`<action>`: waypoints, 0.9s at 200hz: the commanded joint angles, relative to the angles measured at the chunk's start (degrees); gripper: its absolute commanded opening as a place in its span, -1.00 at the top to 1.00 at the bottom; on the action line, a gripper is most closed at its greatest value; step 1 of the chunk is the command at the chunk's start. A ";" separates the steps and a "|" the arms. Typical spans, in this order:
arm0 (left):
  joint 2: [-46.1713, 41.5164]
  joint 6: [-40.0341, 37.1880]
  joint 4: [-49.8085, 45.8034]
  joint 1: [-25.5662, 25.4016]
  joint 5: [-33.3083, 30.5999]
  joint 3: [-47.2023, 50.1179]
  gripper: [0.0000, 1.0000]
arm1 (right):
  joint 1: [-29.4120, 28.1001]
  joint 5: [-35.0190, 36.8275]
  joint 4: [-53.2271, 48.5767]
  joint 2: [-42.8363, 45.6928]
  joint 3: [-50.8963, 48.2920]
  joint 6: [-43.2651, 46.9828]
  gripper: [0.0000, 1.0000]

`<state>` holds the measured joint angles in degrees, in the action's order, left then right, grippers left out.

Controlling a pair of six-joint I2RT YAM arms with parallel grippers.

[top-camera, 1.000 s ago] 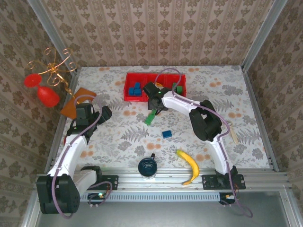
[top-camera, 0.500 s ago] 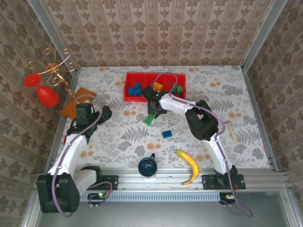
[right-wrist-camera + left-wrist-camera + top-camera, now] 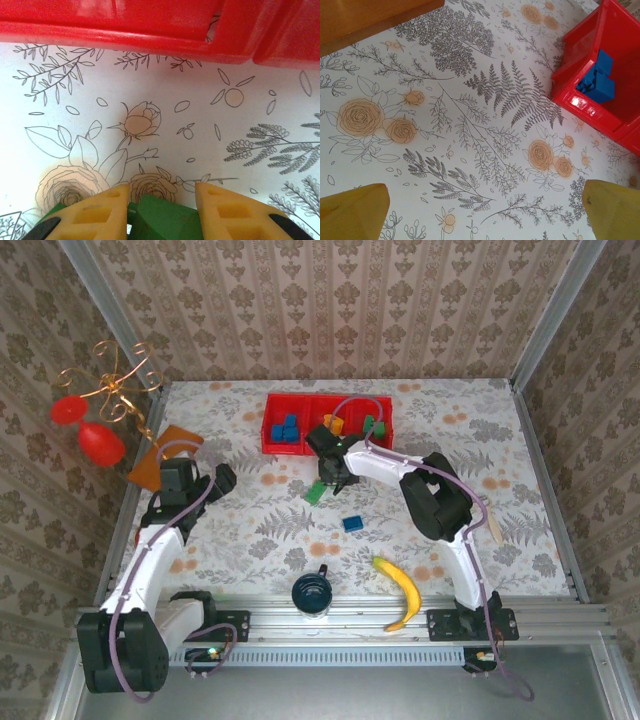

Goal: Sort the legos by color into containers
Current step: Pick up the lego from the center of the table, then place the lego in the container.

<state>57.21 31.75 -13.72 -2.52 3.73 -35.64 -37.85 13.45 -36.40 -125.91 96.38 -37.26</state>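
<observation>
Right gripper (image 3: 161,197) fingers (image 3: 85,215) clamped on small green plastic lego brick (image 3: 160,220), on flowered table (image 3: 150,100) just before long red plastic tray (image 3: 125,25). We lift straight, hold firm, carry to compartment with green bricks. Left gripper (image 3: 485,197) fingers wide apart

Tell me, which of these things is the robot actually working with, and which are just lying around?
Part of the job: red tray; blue bricks, orange brick and green bricks inside it; green brick on the table; blue brick on the table.

Just lying about: banana; dark cup; orange-brown board; red and gold ornament; pale wooden stick.
</observation>
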 commanded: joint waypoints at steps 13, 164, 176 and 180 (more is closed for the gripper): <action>-1.44 -1.33 -1.04 0.42 0.56 -0.83 -1.00 | 0.41 1.36 -1.61 6.13 -0.80 1.11 0.70; 1.27 -5.37 1.91 -11.80 0.03 -3.29 -1.00 | 12.59 7.34 -1.81 4.07 13.44 12.22 0.61; 1.76 -5.58 2.43 -13.61 -0.44 -3.47 -1.00 | 13.12 7.49 -1.63 2.20 15.48 12.93 0.57; 1.88 -5.62 2.73 -14.10 -0.59 -3.47 -1.00 | 13.35 7.36 -1.89 1.41 16.35 13.04 0.56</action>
<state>58.19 27.75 -13.13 -13.85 4.49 -37.08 -25.04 19.59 -37.74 -119.90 109.19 -26.81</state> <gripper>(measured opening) 0.999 0.312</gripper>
